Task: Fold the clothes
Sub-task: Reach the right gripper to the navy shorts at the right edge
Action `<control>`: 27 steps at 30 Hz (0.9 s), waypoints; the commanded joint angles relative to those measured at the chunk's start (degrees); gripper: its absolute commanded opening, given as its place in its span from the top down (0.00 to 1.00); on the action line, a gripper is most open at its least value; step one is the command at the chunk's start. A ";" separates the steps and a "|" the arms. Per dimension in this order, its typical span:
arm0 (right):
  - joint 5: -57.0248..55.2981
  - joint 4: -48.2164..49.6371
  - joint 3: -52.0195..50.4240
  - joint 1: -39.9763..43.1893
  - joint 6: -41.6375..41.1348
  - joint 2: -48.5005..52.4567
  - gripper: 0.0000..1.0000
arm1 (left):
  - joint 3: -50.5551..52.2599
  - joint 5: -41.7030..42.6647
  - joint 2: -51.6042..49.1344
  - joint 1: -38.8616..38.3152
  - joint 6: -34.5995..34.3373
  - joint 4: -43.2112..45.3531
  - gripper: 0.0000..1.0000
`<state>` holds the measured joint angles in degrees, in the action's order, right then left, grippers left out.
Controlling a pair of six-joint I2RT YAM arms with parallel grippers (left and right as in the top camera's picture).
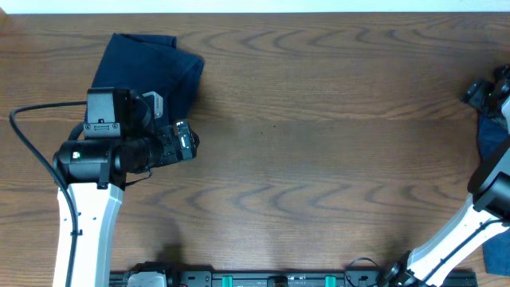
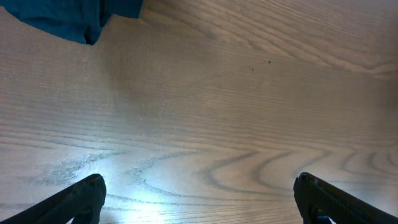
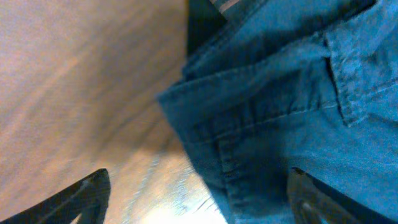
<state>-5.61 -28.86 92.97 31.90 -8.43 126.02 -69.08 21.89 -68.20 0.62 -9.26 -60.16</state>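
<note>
A folded dark navy garment [image 1: 150,64] lies at the far left of the table, partly under my left arm; its corner shows in the left wrist view [image 2: 74,17]. My left gripper [image 1: 186,142] is open and empty over bare wood just right of it [image 2: 199,199]. Another blue garment [image 1: 494,137] lies at the right table edge, mostly hidden by my right arm. In the right wrist view its seams and edge [image 3: 292,118] fill the right part of the frame. My right gripper [image 3: 199,196] is open just above this garment's edge; it sits at the far right [image 1: 488,94].
The wooden table [image 1: 319,127] spans the whole view. A bit of blue fabric [image 1: 498,255] shows at the lower right corner. A black cable [image 1: 32,151] loops from my left arm near the left edge.
</note>
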 commanded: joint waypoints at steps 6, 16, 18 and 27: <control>-9.33 -0.02 0.98 0.44 0.42 1.77 0.24 | -1.11 -0.09 0.09 -0.11 -0.33 0.02 0.02; -15.56 -2.45 0.98 0.26 0.83 1.88 0.46 | -1.11 -0.04 0.09 -0.11 -0.52 -0.02 0.02; -18.88 -3.13 0.98 0.24 0.83 1.88 0.49 | -1.11 -0.04 0.09 -0.11 -0.52 -0.02 0.02; -12.15 -5.16 1.14 -1.33 0.74 -0.85 0.99 | -1.11 -0.04 0.09 -0.11 -0.52 -0.07 0.02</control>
<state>-19.31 -33.47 93.12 31.53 -7.57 127.09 -69.08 21.89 -68.20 0.62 -9.26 -60.10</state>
